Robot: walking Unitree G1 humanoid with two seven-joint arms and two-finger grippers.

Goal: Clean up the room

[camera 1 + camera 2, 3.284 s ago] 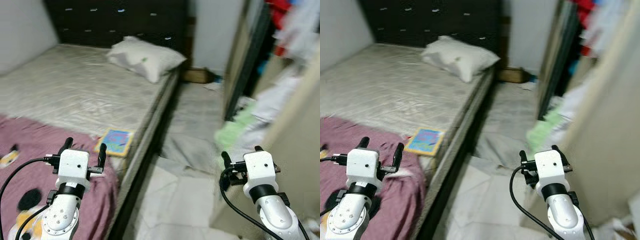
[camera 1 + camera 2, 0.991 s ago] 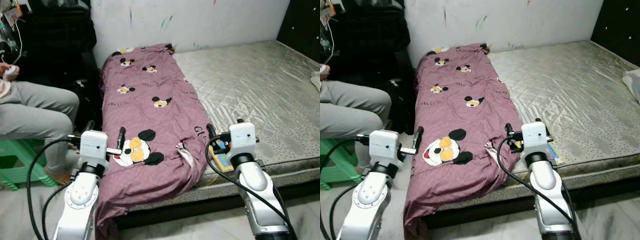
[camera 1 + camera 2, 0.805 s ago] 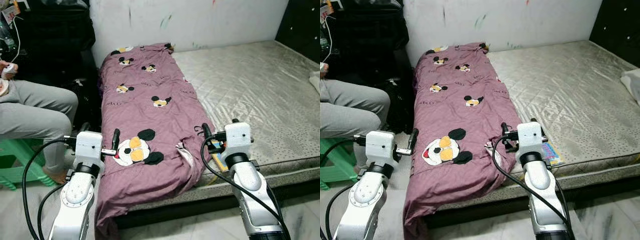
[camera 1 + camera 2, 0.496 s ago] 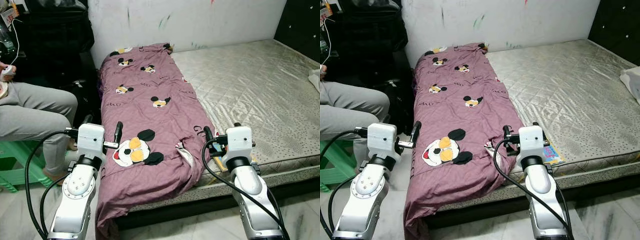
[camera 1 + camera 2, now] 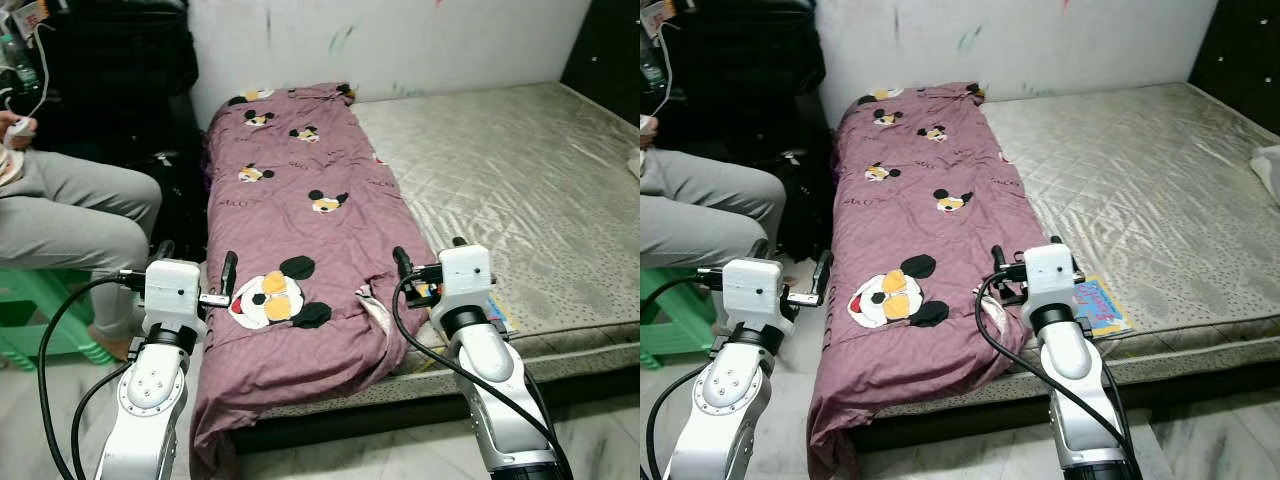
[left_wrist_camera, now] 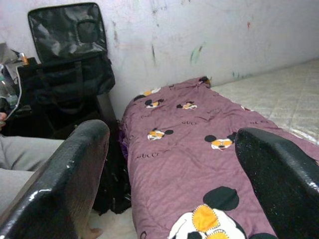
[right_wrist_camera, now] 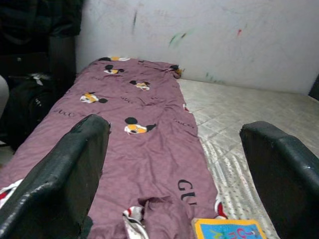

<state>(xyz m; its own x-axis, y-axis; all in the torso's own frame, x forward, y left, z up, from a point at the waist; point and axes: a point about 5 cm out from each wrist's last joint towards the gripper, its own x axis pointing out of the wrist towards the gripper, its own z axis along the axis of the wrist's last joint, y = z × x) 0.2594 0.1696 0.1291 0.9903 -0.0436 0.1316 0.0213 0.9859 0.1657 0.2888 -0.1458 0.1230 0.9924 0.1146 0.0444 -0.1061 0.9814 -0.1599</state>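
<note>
The purple blanket (image 5: 300, 260) lay rumpled along the left side of the bed (image 5: 520, 190), its near end drooping over the edge; a colourful book (image 5: 1098, 304) sat just beside it; both the left tool (image 5: 192, 272) and the right tool (image 5: 427, 260) hovered spread and empty; best pinch one near corner each, then lift evenly.

Even, soft indoor light falls across the bed (image 5: 520, 170) and white wall (image 5: 1060, 40), with no glare and only faint shadows. The head views are sharp; a dark bag (image 6: 70, 55) sits in dimmer shade, and black fingers (image 7: 75, 164) blur close to the wrist lens.
</note>
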